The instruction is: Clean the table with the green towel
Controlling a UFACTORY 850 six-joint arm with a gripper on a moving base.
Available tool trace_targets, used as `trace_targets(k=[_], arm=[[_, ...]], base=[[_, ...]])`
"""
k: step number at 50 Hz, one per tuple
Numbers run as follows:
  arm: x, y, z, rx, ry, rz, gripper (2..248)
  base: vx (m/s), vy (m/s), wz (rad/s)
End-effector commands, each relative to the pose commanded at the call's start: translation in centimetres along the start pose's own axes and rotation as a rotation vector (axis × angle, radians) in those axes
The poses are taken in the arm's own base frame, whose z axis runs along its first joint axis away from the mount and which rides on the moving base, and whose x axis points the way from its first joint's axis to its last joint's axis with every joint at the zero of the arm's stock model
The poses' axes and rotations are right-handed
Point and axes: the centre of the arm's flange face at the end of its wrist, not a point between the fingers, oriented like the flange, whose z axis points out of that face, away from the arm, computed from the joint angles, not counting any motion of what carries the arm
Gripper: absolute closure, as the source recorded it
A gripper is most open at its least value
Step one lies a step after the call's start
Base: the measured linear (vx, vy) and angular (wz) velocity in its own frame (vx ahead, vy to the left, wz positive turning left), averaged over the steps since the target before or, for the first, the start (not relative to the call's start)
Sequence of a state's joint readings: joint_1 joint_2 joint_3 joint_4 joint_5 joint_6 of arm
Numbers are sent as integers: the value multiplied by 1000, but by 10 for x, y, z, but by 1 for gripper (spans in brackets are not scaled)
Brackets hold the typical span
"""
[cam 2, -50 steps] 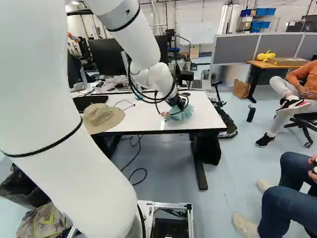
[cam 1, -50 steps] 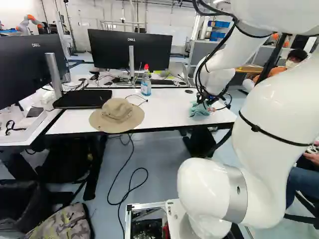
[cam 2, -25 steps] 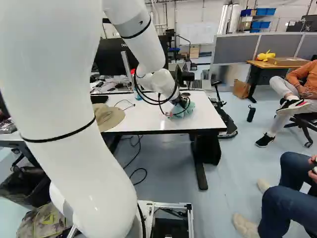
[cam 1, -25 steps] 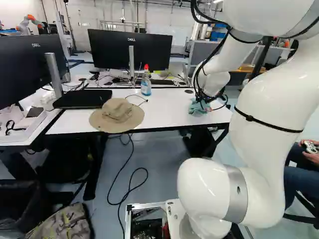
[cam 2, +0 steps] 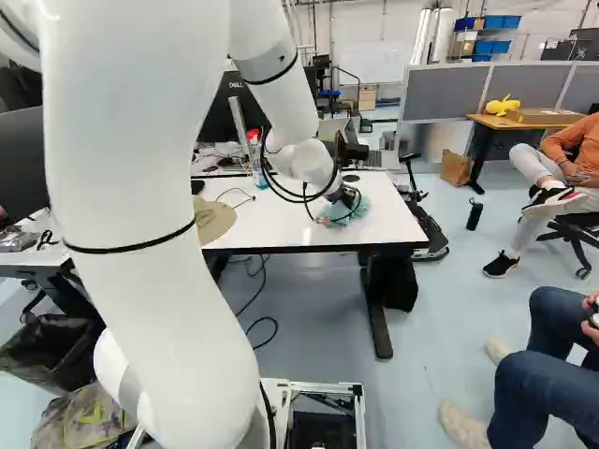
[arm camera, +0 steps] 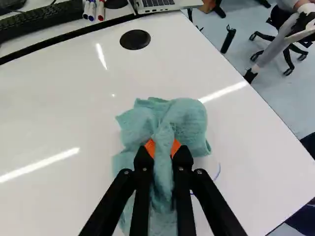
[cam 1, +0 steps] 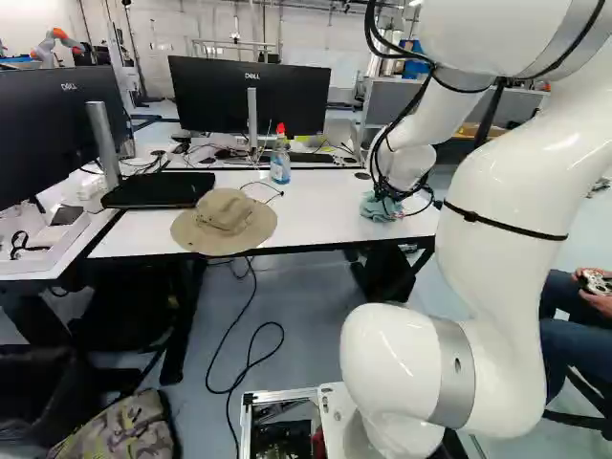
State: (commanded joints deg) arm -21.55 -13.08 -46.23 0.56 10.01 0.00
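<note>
At the right part of the white table (cam 1: 316,212) in the left base view, my gripper (cam 2: 349,198) points down at the tabletop. The wrist view shows the gripper (arm camera: 163,150) with its orange pads pressing a fold of the green towel (arm camera: 184,120) from both sides. The towel is bunched up, spreading ahead of the fingers and under them, against the tabletop. A thin blue mark (arm camera: 218,171) lies on the white surface close beside the towel; part of it is hidden by the finger linkage.
A tan hat (cam 1: 225,220) and a spray bottle (cam 1: 280,160) stand on the table, with a cable between them. Monitors (cam 1: 251,96) and a keyboard (arm camera: 42,20) are behind. A round black cap (arm camera: 135,39) sits in the tabletop ahead of the towel. Another robot (cam 1: 57,43) is far back.
The arm's large links have swung leftward in the left base view and rightward in the right one. The gripper and held towel have shifted only slightly over the table. The base has stayed put.
</note>
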Motion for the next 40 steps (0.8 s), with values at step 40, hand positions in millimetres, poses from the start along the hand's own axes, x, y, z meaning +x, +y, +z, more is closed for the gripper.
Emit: trace_targets(k=[40], arm=[[-3, 0, 0, 0, -33, 0, 197]], base=[[0, 0, 0]])
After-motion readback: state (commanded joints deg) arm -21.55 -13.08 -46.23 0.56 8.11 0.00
